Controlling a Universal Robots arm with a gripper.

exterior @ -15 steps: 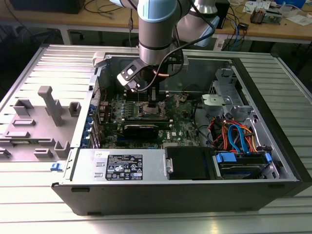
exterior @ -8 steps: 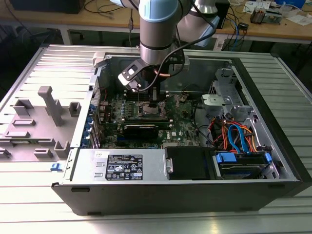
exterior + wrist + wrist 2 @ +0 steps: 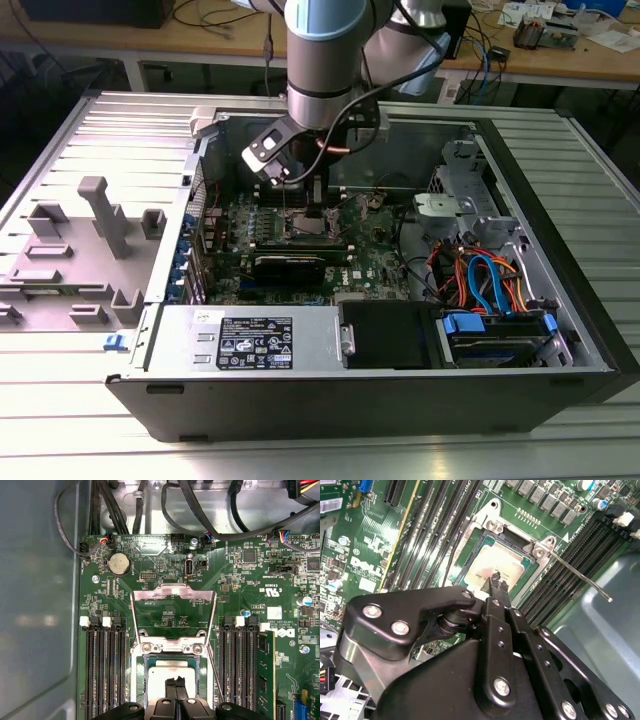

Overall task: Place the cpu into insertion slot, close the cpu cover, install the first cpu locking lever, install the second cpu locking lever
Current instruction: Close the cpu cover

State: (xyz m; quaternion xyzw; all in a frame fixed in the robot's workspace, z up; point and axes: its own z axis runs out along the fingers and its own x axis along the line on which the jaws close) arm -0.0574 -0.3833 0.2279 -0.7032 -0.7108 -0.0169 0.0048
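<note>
Silver-grey arm (image 3: pixel 322 70) with pale-blue band (image 3: pixel 325 18) — black gripper (image 3: pixel 497 584) studded with silver screws (image 3: pixel 501 686)

my count: 1 arm (image 3: pixel 325 50), 1 tool (image 3: pixel 175 684) w/ 2 fingertips (image 3: pixel 170 686), 1 open pc case (image 3: pixel 330 410) on 1 desk (image 3: pixel 300 455). on the mobo i get 1 cpu (image 3: pixel 160 677), 1 insertion slot (image 3: pixel 170 659), 1 cpu cover (image 3: pixel 172 594), 1 coin batt (image 3: pixel 119 564), and 2 banks of memory slots (image 3: pixel 105 670), one per side of the slot. lever rods (image 3: pixel 580 577): 1 i can count for sure, in the second wrist view.
</note>
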